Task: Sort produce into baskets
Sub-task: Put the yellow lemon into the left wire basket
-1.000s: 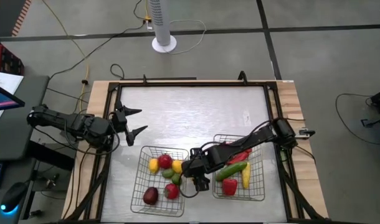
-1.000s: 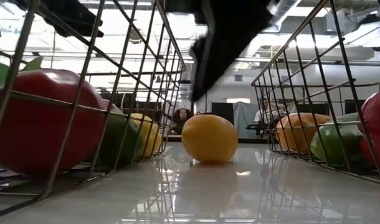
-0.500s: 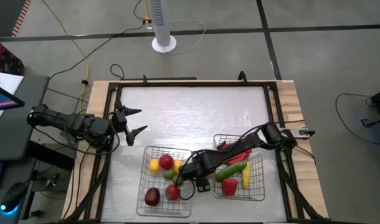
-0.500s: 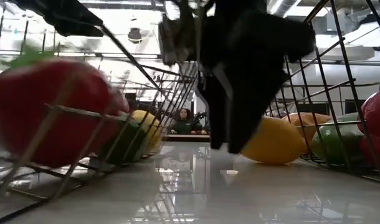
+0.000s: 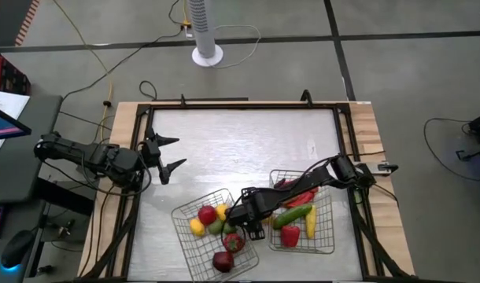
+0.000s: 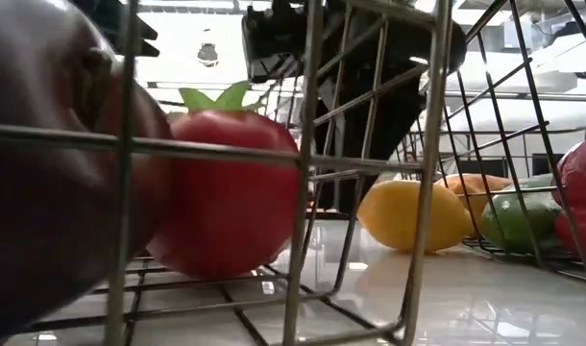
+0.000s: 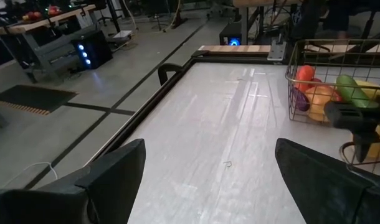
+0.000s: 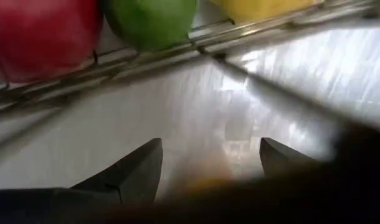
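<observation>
The left wire basket (image 5: 182, 222) stands skewed on the table and holds red (image 5: 207, 214), yellow (image 5: 197, 228), green (image 5: 216, 226) and maroon (image 5: 223, 261) pieces. The right basket (image 5: 330, 236) holds a green cucumber (image 5: 291, 215), red chilies (image 5: 299, 192) and a yellow piece (image 5: 309, 222). A loose yellow round piece (image 6: 413, 216) lies on the table between the baskets. My right gripper (image 5: 252, 214) is low between the baskets, open (image 8: 209, 165), holding nothing. My left gripper (image 5: 169, 156) is open and empty at the table's left edge (image 7: 205, 168). My right gripper stands with its outer side against the left basket's right-hand wall (image 5: 246, 211), near that basket's far right corner. Its fingers slant down from the table's right. The basket rests on the table, turned askew. Whether the gripper touches the yellow piece, I cannot tell.
The wide far half of the table (image 5: 248, 141) is bare metal. A raised dark frame (image 5: 149, 118) runs round the tabletop. A white fan stand (image 5: 207, 47) is on the floor beyond the far edge.
My right gripper has gone down between the baskets. The left basket has slid and turned askew, its far left corner swinging toward the near edge, and its pieces have rolled inside. The loose yellow piece has rolled toward the right basket.
</observation>
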Available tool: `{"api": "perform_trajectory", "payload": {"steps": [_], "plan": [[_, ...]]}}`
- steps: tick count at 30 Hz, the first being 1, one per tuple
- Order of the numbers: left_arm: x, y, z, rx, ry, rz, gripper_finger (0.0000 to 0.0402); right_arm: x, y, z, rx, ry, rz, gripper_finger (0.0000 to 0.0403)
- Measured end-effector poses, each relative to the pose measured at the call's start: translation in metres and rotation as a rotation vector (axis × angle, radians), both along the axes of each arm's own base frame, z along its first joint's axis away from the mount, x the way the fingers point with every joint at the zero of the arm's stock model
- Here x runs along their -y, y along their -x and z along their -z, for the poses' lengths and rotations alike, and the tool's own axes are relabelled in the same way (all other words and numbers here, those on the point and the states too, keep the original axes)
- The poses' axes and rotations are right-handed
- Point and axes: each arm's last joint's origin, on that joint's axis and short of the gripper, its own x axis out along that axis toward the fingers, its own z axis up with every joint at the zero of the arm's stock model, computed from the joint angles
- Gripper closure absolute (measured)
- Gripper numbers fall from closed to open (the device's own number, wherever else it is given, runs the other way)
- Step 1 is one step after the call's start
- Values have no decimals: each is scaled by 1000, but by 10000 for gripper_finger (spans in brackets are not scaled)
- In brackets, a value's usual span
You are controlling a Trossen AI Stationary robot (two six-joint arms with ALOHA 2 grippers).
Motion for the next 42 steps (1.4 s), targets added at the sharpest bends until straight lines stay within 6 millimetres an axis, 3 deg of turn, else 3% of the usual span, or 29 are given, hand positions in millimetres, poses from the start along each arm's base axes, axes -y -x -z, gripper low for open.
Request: {"api": "perform_trajectory", "payload": {"steps": [5,13,26,32,42], "plan": [[0,0,0,-1,11,14,56,0,1,-5,-18,3,11,108],[0,0,0,-1,6,13,56,-5,-1,-34,9,39,60,108],[1,0,1,-9,20,26,56,-11,23,-41,-127,120,100,108],[1,0,1,-8,21,25,56,-7,33,-25,-208,149,122,108],[1,0,1,-7,22,25,56,-8,33,-28,-117,87,135,108]]}}
